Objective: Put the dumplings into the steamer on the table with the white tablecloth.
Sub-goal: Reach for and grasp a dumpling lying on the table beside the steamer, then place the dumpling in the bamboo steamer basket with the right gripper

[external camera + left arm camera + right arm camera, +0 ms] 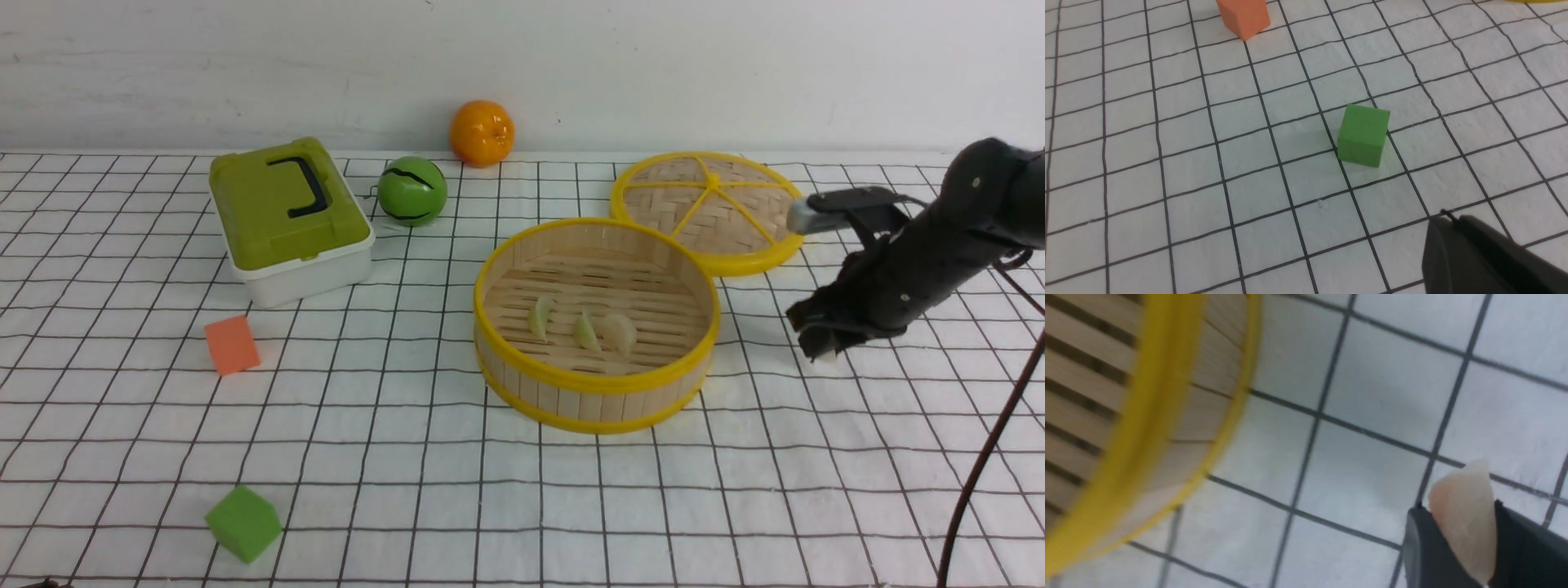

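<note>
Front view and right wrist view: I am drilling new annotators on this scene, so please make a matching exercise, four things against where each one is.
Things:
1. orange cube
2. striped green ball
3. woven lid
4. pinkish dumpling

Places:
A. held in the right gripper
B. behind the steamer, toward the right
C. on the tablecloth, in front of the green-lidded box
D. next to that box, on its right

Pairs: 1-C, 2-D, 3-B, 4-A.
</note>
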`<action>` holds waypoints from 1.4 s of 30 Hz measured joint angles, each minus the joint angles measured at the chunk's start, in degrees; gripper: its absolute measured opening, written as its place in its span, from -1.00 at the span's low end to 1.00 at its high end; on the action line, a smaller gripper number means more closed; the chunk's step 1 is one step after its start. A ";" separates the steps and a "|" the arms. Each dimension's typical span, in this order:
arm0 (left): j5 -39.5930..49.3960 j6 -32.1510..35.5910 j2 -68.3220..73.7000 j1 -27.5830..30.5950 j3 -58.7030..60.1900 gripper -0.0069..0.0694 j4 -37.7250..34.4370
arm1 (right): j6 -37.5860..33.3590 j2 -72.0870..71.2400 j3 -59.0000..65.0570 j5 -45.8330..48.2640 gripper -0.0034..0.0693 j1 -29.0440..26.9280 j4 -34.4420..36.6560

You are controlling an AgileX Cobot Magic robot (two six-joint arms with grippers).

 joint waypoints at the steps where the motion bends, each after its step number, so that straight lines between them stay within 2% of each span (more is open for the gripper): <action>1: 0.00 0.00 0.00 0.00 0.00 -0.82 0.00 | 0.00 -0.26 -0.18 0.00 -0.40 0.07 0.33; 6: -0.14 0.00 0.00 0.00 0.00 -0.81 0.00 | -3.80 -5.11 -2.06 -1.33 -0.40 4.52 9.89; 7: -0.14 0.00 0.00 0.00 0.00 -0.81 0.00 | -6.31 -5.08 -2.17 -2.74 -0.40 7.09 12.71; 11: -0.14 0.00 0.00 0.00 0.00 -0.80 0.00 | -10.31 -1.69 -2.17 -6.27 -0.40 11.71 16.74; 20: -0.14 0.00 0.00 0.00 0.00 -0.77 0.00 | -11.53 3.91 -2.17 -10.09 -0.39 13.14 17.33; 24: -0.14 0.00 0.00 0.00 0.00 -0.77 0.00 | -11.56 3.91 -2.17 -10.46 -0.22 13.14 16.99; 28: -0.14 0.00 0.00 0.00 0.00 -0.77 0.00 | -11.20 3.05 -2.17 -9.60 0.11 13.14 14.59; 31: -0.14 0.00 0.00 0.00 0.00 -0.76 0.02 | -10.40 0.51 -1.99 -8.37 0.13 13.14 12.83; 33: -0.19 0.00 0.00 0.00 0.00 -0.76 0.07 | -9.39 -2.84 -1.92 -7.78 0.07 13.14 10.97; 35: -0.19 0.00 0.00 0.00 0.00 -0.75 0.07 | -7.97 -8.16 -1.92 -6.60 -0.08 13.14 7.16; 37: -0.19 0.00 0.00 0.00 0.00 -0.74 0.07 | -6.46 -14.27 -1.92 -4.65 -0.27 13.14 3.49; 39: -0.19 0.00 0.00 0.00 0.00 -0.74 0.13 | -4.09 -23.53 -1.87 -0.80 -0.59 13.14 -3.01; 42: -0.19 0.00 0.00 0.00 0.00 -0.73 0.13 | -1.20 -32.18 -0.70 2.21 -0.86 13.14 -7.74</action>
